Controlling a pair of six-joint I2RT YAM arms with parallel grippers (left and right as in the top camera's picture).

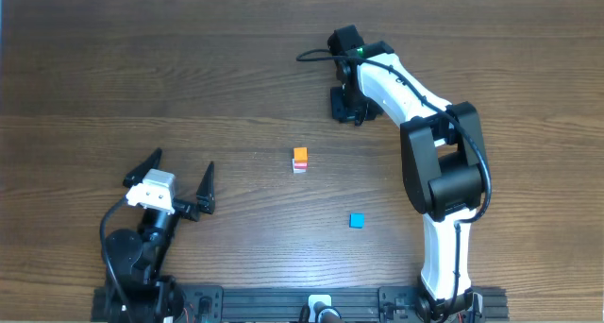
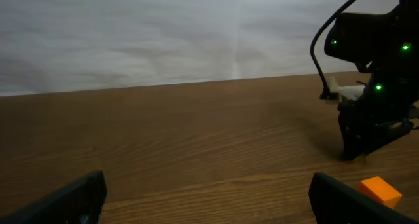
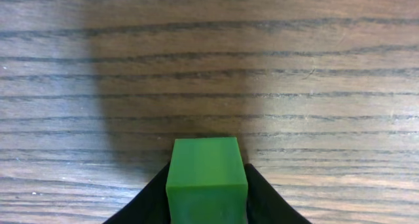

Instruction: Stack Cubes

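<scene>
Brown wood-grain table (image 1: pixel 142 59), dark grain lines running across it, plain white wall (image 2: pixel 131 34) behind its far edge

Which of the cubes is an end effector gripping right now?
The green cube, pinched in the right end effector; the orange cube and the blue cube sit free, with nothing gripping them.

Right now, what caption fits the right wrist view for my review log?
Right gripper holds a green cube between its fingers over the wooden table.
</scene>
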